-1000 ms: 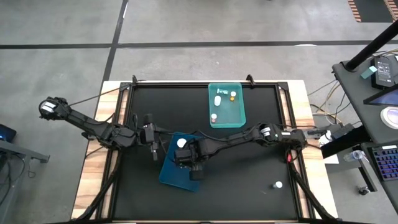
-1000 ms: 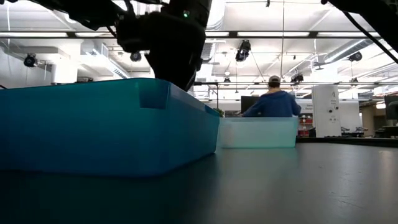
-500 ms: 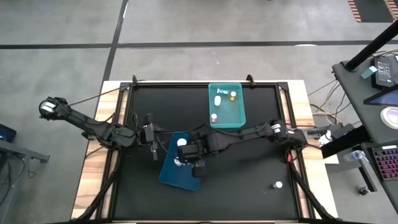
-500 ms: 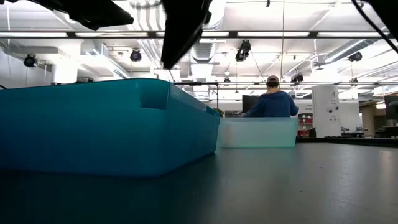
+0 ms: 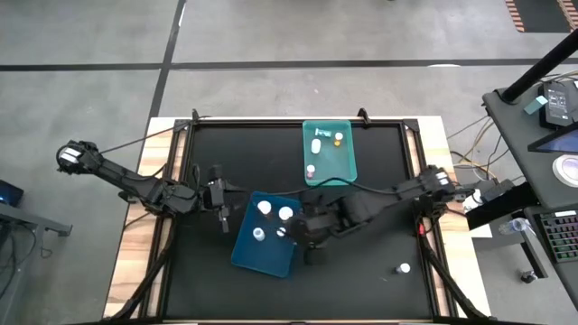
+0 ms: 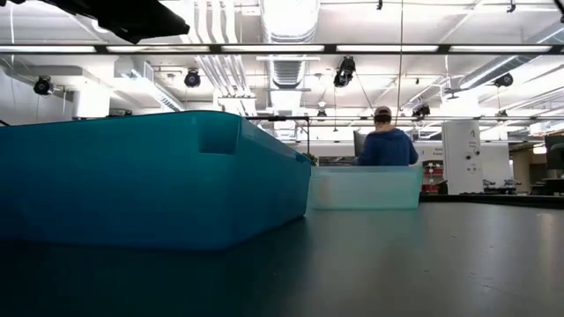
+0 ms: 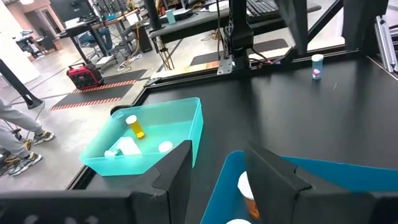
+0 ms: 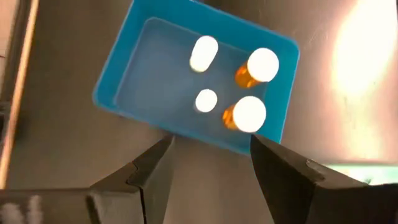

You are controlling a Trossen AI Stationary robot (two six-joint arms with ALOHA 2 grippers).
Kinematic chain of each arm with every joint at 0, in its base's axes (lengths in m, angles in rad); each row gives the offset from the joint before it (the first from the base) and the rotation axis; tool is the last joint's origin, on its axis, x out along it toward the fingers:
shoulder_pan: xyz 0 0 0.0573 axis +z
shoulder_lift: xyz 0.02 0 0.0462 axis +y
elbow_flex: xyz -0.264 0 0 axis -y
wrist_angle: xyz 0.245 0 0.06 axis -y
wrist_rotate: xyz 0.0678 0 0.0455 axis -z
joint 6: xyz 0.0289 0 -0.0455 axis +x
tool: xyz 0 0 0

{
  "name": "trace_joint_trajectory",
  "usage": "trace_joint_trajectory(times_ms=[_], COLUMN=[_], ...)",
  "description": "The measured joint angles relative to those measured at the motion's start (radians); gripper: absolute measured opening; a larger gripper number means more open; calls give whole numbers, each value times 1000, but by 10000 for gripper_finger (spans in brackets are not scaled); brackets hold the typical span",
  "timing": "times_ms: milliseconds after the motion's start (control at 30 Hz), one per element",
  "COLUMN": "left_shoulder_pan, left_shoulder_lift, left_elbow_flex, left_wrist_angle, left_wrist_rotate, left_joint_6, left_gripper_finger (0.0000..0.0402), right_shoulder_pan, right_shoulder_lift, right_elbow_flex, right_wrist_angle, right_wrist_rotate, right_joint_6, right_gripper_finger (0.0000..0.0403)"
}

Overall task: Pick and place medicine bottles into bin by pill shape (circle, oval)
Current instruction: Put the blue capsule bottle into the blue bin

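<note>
My right pincer (image 5: 302, 242) hangs spread and empty beside the blue plastic bin (image 5: 246, 257); one white-capped bottle (image 5: 404, 268) remains well apart on the black worktop (image 5: 361, 280).

A big open robotics lab or workshop: exposed ducts (image 6: 284, 35) and strip lights overhead, a person (image 6: 386, 145) at a monitor, equipment benches, a red generator (image 7: 86, 76) on the concrete floor.
</note>
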Motion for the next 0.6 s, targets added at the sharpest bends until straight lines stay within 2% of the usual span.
trace_joint_trajectory(times_ms=[167, 267, 400, 600], left_shoulder_pan=[0, 0, 0, 0], left_shoulder_lift=[0, 0, 0, 0], left_elbow_flex=[0, 0, 0, 0], left_wrist_angle=[-1, 0, 0, 0], left_wrist_rotate=[0, 0, 0, 0], left_joint_6=[-1, -1, -1, -2], left_gripper_finger=[130, 130, 130, 130], right_shoulder_pan=[48, 76, 105, 170], right_shoulder_lift=[-111, -171, -253, -368], right_elbow_flex=[-137, -221, -337, -508], right_wrist_angle=[8, -6, -43, -61], right_wrist_rotate=[1, -7, -111, -184], right_joint_6=[160, 313, 550, 922], right_gripper_finger=[203, 203, 203, 203])
